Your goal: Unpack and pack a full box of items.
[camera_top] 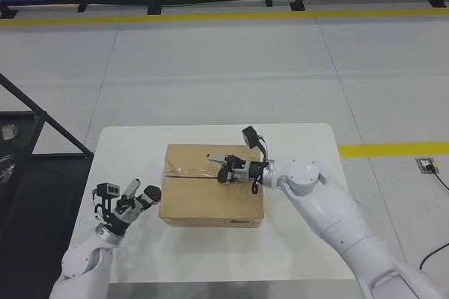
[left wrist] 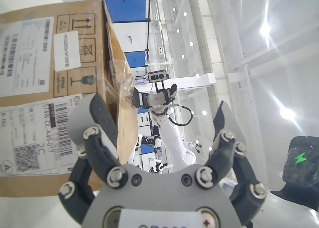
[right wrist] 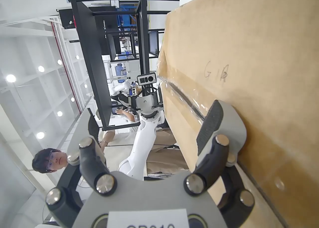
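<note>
The taped box (camera_top: 213, 190) sits mid-counter (camera_top: 307, 142), stiff and probably heavy while full, best opened along its top seam, where the right gripper (camera_top: 218, 168) is spread wide, with the left gripper (camera_top: 144, 193), equally wide, at its end.

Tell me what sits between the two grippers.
Only the cardboard box: in the top view the left gripper is at its left side and the right gripper is over its taped top seam.

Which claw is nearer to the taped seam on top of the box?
Right. The right claw hangs over the top of the box, at the seam; the left claw is at the box's side, off the seam.
</note>
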Controlling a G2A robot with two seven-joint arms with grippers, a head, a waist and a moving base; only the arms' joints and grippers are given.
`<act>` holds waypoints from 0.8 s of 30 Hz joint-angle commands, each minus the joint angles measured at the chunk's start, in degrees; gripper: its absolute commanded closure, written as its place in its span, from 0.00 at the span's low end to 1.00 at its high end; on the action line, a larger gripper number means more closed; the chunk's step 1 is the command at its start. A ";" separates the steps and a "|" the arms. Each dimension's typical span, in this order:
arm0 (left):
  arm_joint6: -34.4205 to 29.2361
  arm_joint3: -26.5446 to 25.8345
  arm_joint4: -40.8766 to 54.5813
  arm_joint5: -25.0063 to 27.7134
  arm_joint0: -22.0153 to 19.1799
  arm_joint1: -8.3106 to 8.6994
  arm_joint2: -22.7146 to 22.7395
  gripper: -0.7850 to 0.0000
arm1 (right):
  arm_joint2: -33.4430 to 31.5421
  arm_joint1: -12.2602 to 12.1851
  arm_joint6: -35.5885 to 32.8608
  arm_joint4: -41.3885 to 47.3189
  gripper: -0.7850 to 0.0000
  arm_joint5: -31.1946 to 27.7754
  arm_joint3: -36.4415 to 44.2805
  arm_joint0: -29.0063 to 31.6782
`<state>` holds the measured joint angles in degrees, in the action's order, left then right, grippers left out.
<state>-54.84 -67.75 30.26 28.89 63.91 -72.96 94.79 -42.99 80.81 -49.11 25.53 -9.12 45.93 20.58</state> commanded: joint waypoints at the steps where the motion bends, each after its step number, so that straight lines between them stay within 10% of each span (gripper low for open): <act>1: 0.09 -0.25 0.11 0.09 0.04 0.01 -0.54 0.00 | 0.78 0.76 0.51 0.03 0.00 -0.64 -0.67 -0.46; 24: 0.87 1.56 3.44 2.05 3.05 1.71 2.72 0.00 | 5.80 8.84 5.26 -1.09 0.00 -11.48 -8.16 -4.00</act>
<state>-53.82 -66.46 33.45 30.99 66.82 -71.39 97.11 -37.20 89.39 -43.44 24.39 -19.40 38.09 16.62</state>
